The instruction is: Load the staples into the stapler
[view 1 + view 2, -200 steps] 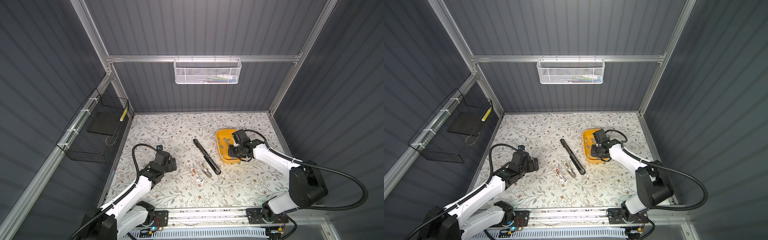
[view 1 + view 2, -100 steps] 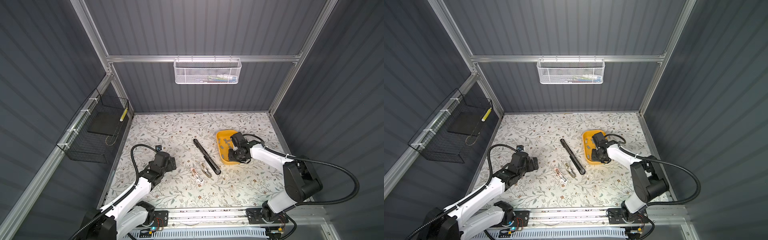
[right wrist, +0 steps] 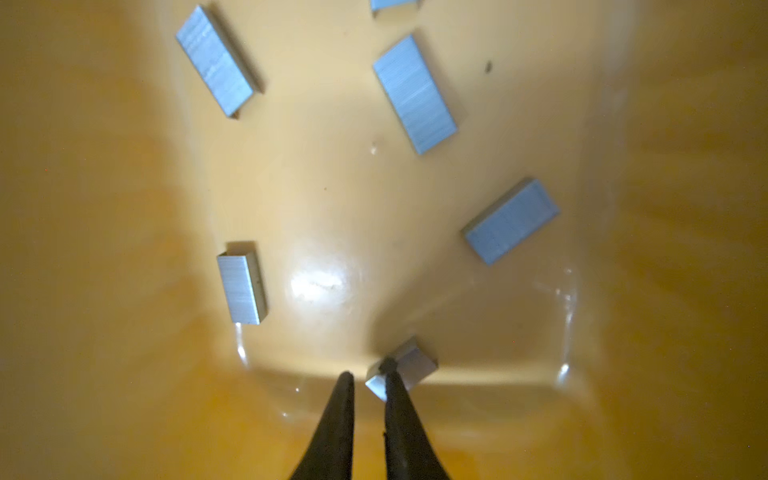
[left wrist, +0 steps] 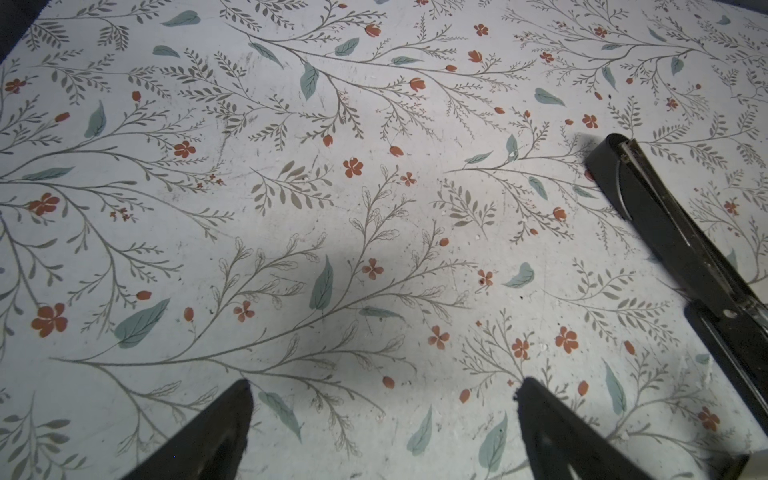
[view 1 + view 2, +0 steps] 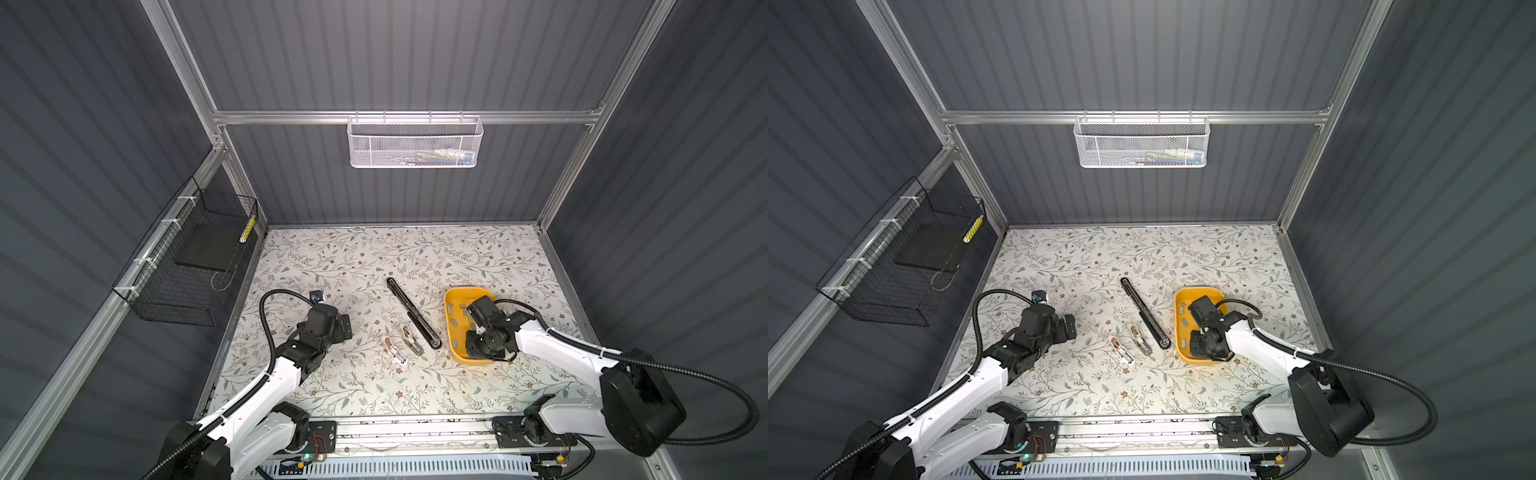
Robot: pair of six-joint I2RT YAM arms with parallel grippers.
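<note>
while i watched from close up, the right claw (image 3: 368,372) was down inside the yellow tray (image 5: 457,293), at the end nearest the arms' bases. its two fingers were almost together, with only a thin gap between them. one fingertip (image 3: 388,368) touched the edge of a staple strip (image 3: 415,365) that lay where the tray floor curves up to the wall. the strip was not squeezed between the fingers, so the claw had hold of nothing that i could see. the other staples (image 3: 415,93) lay on the tray floor too, apart from each other and pointing different ways.

the left claw (image 4: 382,386) was wide open, low over the flowery counter (image 5: 374,257), with nothing between its fingers.

in both top views the long black stapler (image 5: 413,318) lay opened out flat on the counter, between the left claw and the tray and just beside the tray. two small staplers (image 5: 402,347) lay side by side next to its near end, on the left claw's side, one pinkish and one tan.
</note>
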